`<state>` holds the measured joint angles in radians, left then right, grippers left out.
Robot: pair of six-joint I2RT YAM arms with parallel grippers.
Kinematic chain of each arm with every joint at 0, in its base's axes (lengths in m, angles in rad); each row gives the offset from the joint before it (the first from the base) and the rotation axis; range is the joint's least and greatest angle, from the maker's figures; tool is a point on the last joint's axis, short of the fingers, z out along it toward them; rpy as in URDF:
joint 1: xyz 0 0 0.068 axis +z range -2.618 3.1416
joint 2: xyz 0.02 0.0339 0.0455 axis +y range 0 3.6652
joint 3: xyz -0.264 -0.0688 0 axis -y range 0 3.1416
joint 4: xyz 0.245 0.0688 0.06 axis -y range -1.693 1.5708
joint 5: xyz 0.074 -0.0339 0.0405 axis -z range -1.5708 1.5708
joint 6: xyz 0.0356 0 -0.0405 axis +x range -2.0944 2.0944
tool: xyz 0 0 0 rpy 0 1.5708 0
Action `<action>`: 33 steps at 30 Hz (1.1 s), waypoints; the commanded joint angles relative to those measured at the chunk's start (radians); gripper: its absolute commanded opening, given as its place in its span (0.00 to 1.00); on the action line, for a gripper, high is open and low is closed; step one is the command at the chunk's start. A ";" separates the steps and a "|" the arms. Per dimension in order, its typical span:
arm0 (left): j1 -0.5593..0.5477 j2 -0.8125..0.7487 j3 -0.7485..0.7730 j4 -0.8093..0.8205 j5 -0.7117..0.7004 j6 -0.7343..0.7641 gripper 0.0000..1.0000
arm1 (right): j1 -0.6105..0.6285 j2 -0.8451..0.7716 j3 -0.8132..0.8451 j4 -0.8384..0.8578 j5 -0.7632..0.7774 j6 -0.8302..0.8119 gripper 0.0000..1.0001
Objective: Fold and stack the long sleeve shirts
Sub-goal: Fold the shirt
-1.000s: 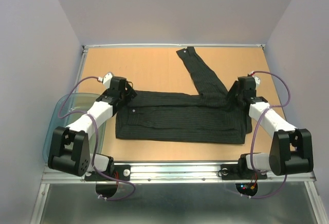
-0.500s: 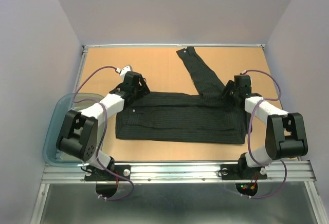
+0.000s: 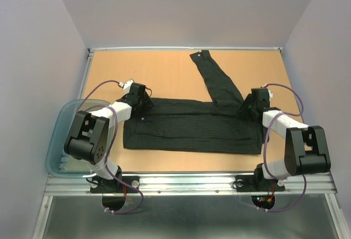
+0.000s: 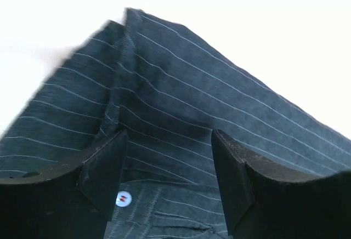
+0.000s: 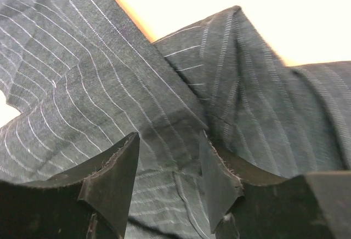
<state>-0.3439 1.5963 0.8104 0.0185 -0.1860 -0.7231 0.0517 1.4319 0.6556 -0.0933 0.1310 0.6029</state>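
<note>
Black pinstriped shirt (image 3: pixel 192 132) lies flat on the tan wood counter (image 3: pixel 159 69), folded into a wide band running left to right across the middle. One sleeve (image 3: pixel 216 77) is unfolded. It runs from the band's far right part diagonally toward the far edge, with the cuff (image 3: pixel 198 56) close to the back rail.

Left gripper (image 3: pixel 143 100): at the band's far left corner, arm reaching forward from its base. In the wrist view both fingers (image 4: pixel 101 168) stand well apart, with the corner of the cloth showing in the gap beyond them. A seam runs down the fabric there, and a small white button (image 4: pixel 124 198) sits low, beside the left finger. Nothing is pinched between the jaws.

Right gripper (image 3: pixel 249 106): at the band's far right corner, just beside the root of the sleeve. In the wrist view its fingers (image 5: pixel 109 173) are apart, less widely than the left pair. A raised fold of striped cloth lies in the gap, with the bright counter showing past it. The jaws do not look closed on the fabric. Whether the fingertips touch it I cannot tell, since the view is too close and partly washed out.

Blue-grey translucent tub (image 3: pixel 57 140) sits at the near left, partly off the counter's left edge, beside the left arm's base and only a narrow gap from the shirt.
</note>
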 commanded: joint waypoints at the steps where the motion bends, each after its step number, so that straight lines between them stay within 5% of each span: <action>1: 0.025 -0.047 -0.011 -0.064 -0.020 0.039 0.75 | -0.016 -0.108 -0.010 -0.019 0.039 -0.029 0.54; 7: 0.023 -0.151 0.027 -0.140 -0.029 0.037 0.82 | -0.044 -0.182 0.091 -0.121 0.125 -0.009 0.58; 11: 0.026 -0.194 0.010 -0.189 -0.078 -0.015 0.90 | -0.096 -0.179 0.101 -0.135 0.029 0.063 0.64; 17: 0.052 -0.181 -0.042 -0.166 -0.072 -0.062 0.90 | -0.110 -0.130 0.067 -0.126 -0.045 0.129 0.64; 20: 0.055 -0.156 -0.043 -0.150 -0.064 -0.061 0.87 | -0.119 -0.122 0.036 -0.100 -0.047 0.136 0.64; 27: 0.065 -0.096 -0.030 -0.123 -0.061 -0.049 0.62 | -0.136 -0.099 -0.011 -0.057 -0.071 0.121 0.63; 33: 0.065 -0.076 -0.011 -0.140 -0.072 -0.038 0.54 | -0.141 -0.091 -0.037 -0.036 -0.068 0.118 0.63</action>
<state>-0.2840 1.5177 0.7769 -0.1230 -0.2295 -0.7681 -0.0792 1.3415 0.6476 -0.1902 0.0666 0.7189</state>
